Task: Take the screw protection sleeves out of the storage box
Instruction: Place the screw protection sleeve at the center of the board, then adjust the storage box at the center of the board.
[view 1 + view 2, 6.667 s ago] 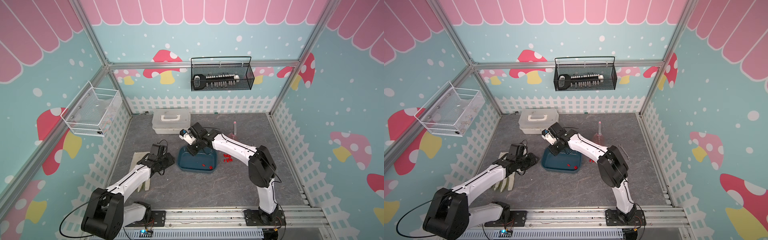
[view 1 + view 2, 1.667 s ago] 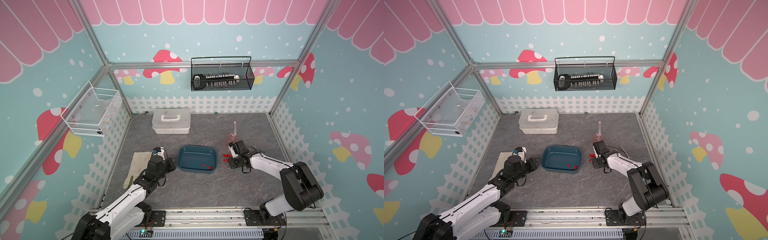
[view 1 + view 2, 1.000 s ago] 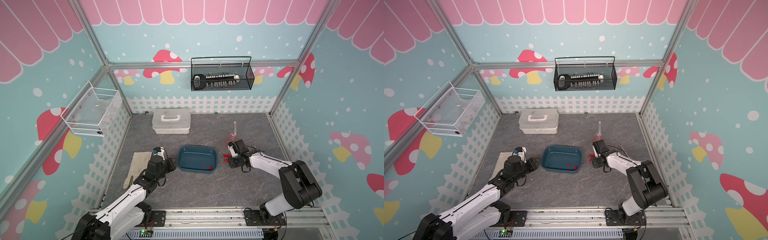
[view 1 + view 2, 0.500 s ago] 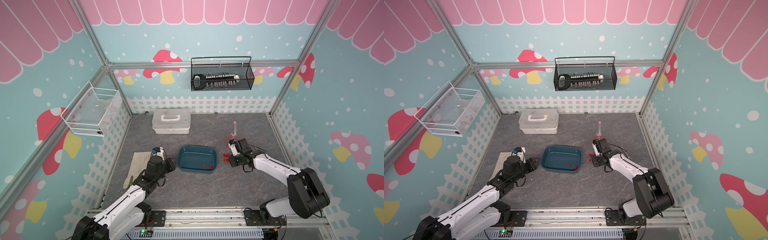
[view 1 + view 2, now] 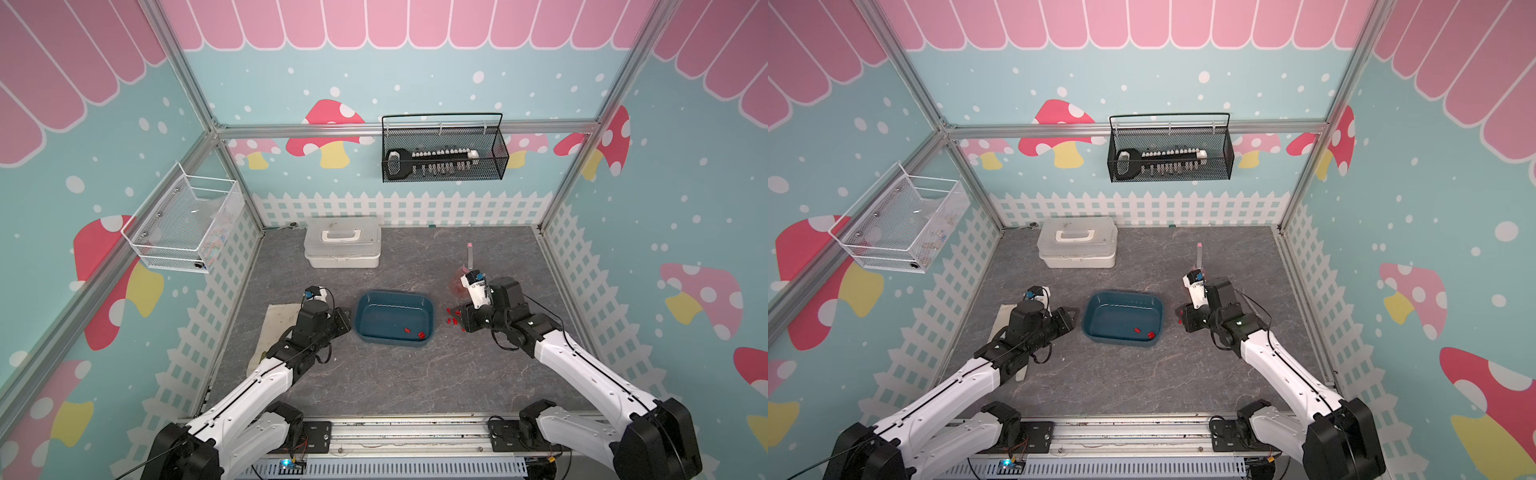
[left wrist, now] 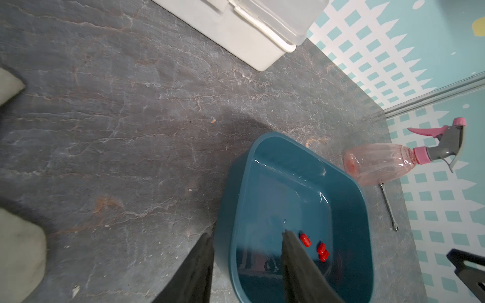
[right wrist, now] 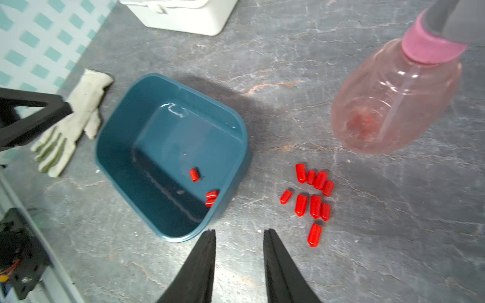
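Now both stand partly open and empty: right gripper [image 7: 239,232] beside the loose red sleeves [image 7: 315,206], left gripper [image 6: 246,233] at the tub [image 6: 288,189] edge.

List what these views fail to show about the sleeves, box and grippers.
- Both top views: the sleeves on the table are too small to count, some behind the right gripper.
- Left wrist view: a finger of the left gripper hides part of the storage box floor.
- Right wrist view: the spray bottle head is cut off by the edge.
- Both top views: the black wire basket contents are too small to name.
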